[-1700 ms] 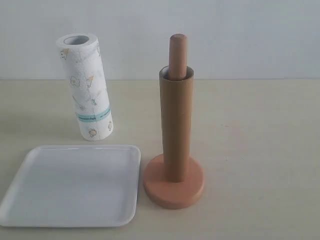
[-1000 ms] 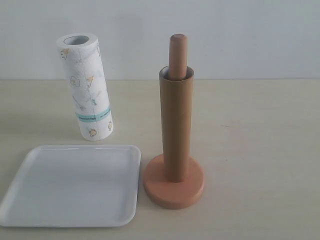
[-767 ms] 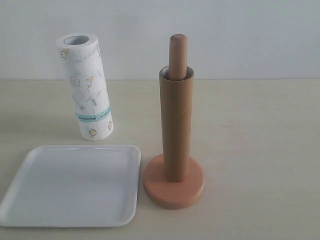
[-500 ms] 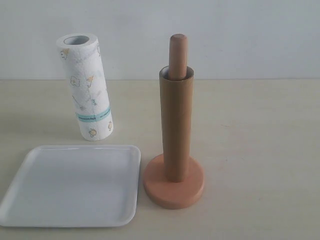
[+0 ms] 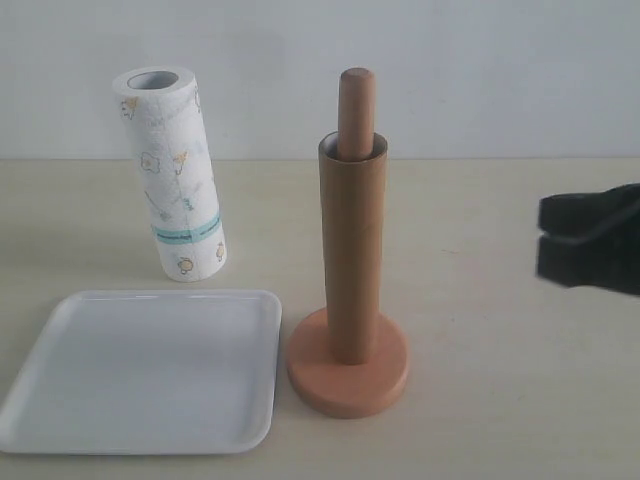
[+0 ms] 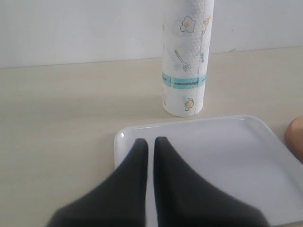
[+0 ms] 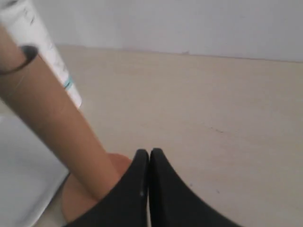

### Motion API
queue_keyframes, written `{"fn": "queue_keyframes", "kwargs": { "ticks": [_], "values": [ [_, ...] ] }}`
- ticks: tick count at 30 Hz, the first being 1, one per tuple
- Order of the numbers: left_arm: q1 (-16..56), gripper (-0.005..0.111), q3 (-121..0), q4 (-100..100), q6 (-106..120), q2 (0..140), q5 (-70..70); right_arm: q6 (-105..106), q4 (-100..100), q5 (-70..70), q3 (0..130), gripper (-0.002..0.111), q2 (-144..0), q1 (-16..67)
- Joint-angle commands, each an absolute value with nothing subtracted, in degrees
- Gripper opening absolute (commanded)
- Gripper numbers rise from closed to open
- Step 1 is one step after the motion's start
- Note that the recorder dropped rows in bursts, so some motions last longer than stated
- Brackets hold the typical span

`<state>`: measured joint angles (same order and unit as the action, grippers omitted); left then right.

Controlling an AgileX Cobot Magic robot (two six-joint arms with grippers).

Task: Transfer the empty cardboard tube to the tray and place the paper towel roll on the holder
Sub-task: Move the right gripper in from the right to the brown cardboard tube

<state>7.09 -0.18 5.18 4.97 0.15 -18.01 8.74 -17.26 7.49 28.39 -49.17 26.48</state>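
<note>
The brown cardboard tube point(image 5: 352, 250) stands upright, slipped over the pole point(image 5: 355, 108) of the wooden holder, whose round base point(image 5: 348, 378) rests on the table. The paper towel roll point(image 5: 172, 175) stands on end behind the white tray point(image 5: 140, 372), which holds nothing. My right gripper point(image 5: 541, 235) is at the right edge, well to the right of the tube and touching nothing. In the right wrist view it point(image 7: 149, 152) is shut and empty, with the tube point(image 7: 52, 109) close by. My left gripper point(image 6: 150, 140) hovers short of the tray, its fingers nearly together and empty.
The beige tabletop point(image 5: 480, 330) stretches between the holder and my right gripper. A plain white wall point(image 5: 480, 70) runs behind the table. The holder base edge point(image 6: 296, 137) shows beside the tray in the left wrist view.
My right gripper has come into the exterior view from the right edge. The tube, roll, holder and tray have not moved.
</note>
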Motion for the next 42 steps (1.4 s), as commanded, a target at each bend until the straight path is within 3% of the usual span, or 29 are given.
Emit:
{"fn": "queue_keyframes", "kwargs": {
  "ticks": [1,5,9,12,21,32,42],
  "values": [
    [6.95,0.004,0.0,5.09,4.55,0.0,-17.99,13.09,-17.6,-0.31,28.74,0.0,-58.52,33.37],
    [6.95,0.004,0.0,5.09,4.55,0.0,-17.99,17.16,-17.21,-6.78,28.74,0.018,-66.67,35.99],
    [6.95,0.004,0.0,5.09,4.55,0.0,-17.99,17.52,-17.21,-13.86,28.74,0.064,-73.31,35.99],
    [6.95,0.004,0.0,5.09,4.55,0.0,-17.99,16.85,-17.21,-15.26,28.74,0.089,-76.43,35.99],
    [6.95,0.004,0.0,5.09,4.55,0.0,-17.99,16.33,-16.97,-11.78,28.74,0.076,-79.35,36.16],
    [6.95,0.004,0.0,5.09,4.55,0.0,-17.99,17.07,-14.07,-20.2,28.74,0.086,-79.45,47.59],
    [6.95,0.004,0.0,5.09,4.55,0.0,-17.99,16.47,-16.12,-30.5,28.74,0.086,-82.54,47.94]
  ]
}}
